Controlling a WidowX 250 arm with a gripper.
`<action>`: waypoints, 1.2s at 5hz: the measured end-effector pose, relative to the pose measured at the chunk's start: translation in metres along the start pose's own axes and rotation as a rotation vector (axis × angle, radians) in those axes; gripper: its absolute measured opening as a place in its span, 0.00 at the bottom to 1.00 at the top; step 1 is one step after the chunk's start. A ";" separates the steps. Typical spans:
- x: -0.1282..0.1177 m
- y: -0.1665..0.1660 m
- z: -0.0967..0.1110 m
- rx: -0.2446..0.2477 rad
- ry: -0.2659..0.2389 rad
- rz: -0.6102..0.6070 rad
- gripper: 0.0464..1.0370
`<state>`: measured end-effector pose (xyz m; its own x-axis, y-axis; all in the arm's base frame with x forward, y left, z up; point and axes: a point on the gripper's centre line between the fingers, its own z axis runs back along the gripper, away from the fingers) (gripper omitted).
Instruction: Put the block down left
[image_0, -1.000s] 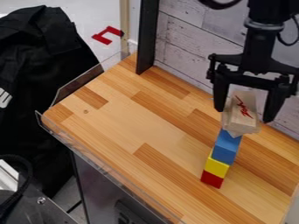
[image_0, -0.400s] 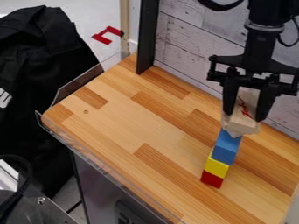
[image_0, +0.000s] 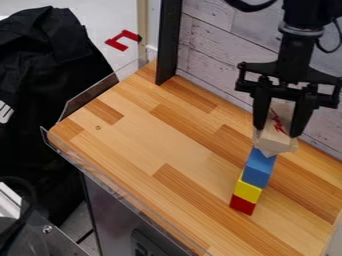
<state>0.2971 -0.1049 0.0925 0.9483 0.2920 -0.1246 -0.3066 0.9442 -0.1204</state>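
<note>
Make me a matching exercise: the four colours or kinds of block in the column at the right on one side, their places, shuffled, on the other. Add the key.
Blocks
1. Yellow block
2. Wooden block
3. Red block
4. Blue part

Places
A. At the foot of the stack
B. Directly above the red block
C. Directly above the yellow block
D. Between the fingers of the gripper

Pairs: 1-B, 2-D, 3-A, 4-C

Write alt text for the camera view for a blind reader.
A black gripper holds a pale wooden block with red marks atop a stack: blue block, yellow block, red block at the bottom. The stack stands on a wooden table before a plank wall.
</note>
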 end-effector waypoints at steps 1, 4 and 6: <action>0.000 0.019 0.029 0.004 -0.089 0.062 0.48; 0.012 0.089 0.044 -0.060 -0.184 0.429 0.48; 0.007 0.119 0.006 -0.059 -0.281 0.887 0.48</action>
<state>0.2682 0.0101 0.0828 0.3480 0.9363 0.0471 -0.9249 0.3511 -0.1461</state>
